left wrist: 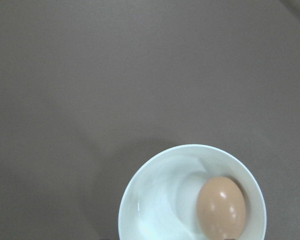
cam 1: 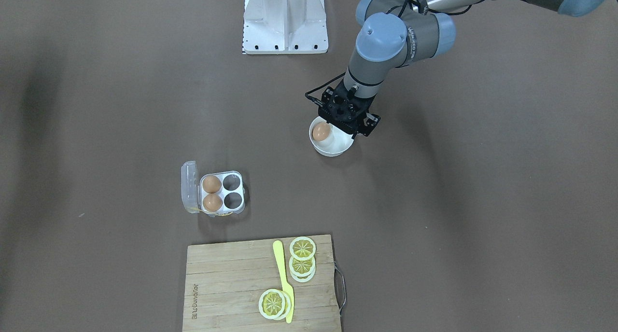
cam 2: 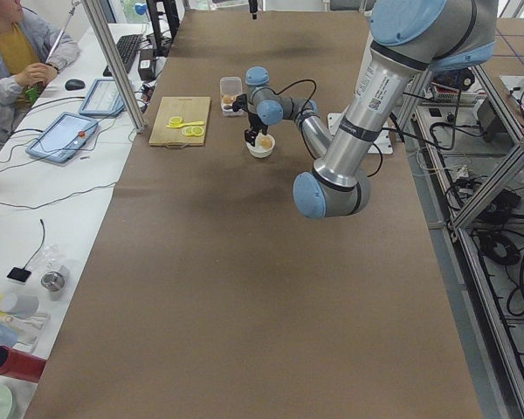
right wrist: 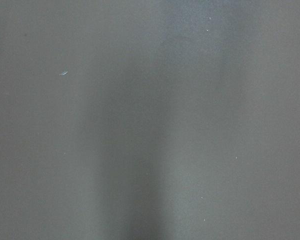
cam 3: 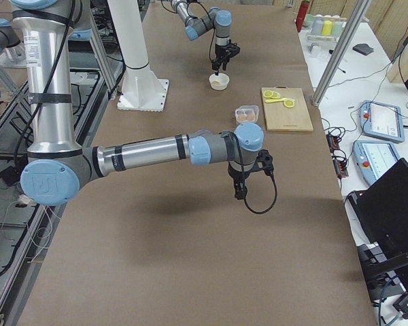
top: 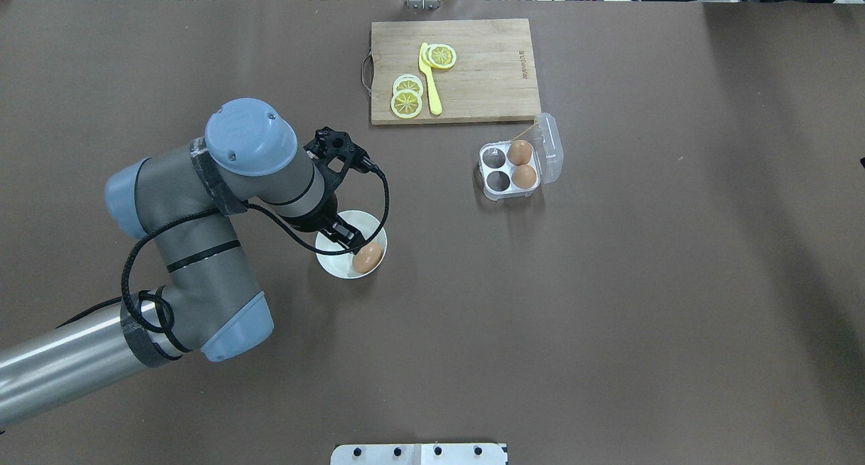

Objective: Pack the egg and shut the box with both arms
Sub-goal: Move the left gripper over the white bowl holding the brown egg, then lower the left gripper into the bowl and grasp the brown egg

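A brown egg (top: 367,257) lies in a round white bowl (top: 334,265), against its side; it also shows in the left wrist view (left wrist: 221,207) and in the front view (cam 1: 320,131). My left gripper (top: 344,240) hangs over the bowl with its fingers reaching down beside the egg, and it looks open. The clear egg box (top: 503,167) stands apart with its lid (top: 549,147) open. It holds two brown eggs (top: 519,153) (top: 524,176), and its two other cells are empty. My right gripper (cam 3: 239,193) hangs over bare table, and I cannot tell whether it is open or shut.
A wooden cutting board (top: 486,80) with lemon slices (top: 407,102) and a yellow knife (top: 428,80) lies at the far edge, just beyond the egg box. A white metal base (cam 1: 285,23) stands at the robot's side.
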Robot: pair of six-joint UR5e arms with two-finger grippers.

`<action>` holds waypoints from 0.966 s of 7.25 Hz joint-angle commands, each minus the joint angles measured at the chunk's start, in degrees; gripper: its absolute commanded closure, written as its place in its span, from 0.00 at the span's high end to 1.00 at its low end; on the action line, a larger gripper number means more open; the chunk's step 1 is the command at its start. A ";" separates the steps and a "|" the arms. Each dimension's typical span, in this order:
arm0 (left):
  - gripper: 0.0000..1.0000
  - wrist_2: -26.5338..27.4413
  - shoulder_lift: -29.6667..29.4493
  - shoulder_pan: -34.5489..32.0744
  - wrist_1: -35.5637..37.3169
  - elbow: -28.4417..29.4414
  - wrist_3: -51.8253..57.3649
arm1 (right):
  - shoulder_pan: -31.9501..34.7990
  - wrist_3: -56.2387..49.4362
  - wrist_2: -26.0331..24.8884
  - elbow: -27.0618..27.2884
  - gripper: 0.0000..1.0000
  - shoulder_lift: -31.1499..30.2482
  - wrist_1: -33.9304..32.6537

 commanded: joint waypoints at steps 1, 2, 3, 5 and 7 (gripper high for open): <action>0.75 0.15 -0.47 1.04 -4.32 3.18 -0.54 | 0.00 0.39 -0.01 0.29 1.00 -0.09 -0.01; 0.75 0.15 -0.81 1.39 -4.43 3.62 -2.29 | 0.00 0.39 0.07 0.29 1.00 0.00 -0.01; 0.75 0.15 -1.25 1.56 -4.43 3.98 -2.39 | 0.00 0.56 0.07 0.38 1.00 -0.09 -0.01; 0.75 0.15 -1.35 1.83 -4.43 4.07 -3.18 | 0.00 0.56 -0.01 0.29 1.00 -0.09 -0.01; 0.71 0.15 -1.35 2.27 -4.51 4.24 -3.18 | 0.00 0.56 0.07 0.29 1.00 -0.17 -0.01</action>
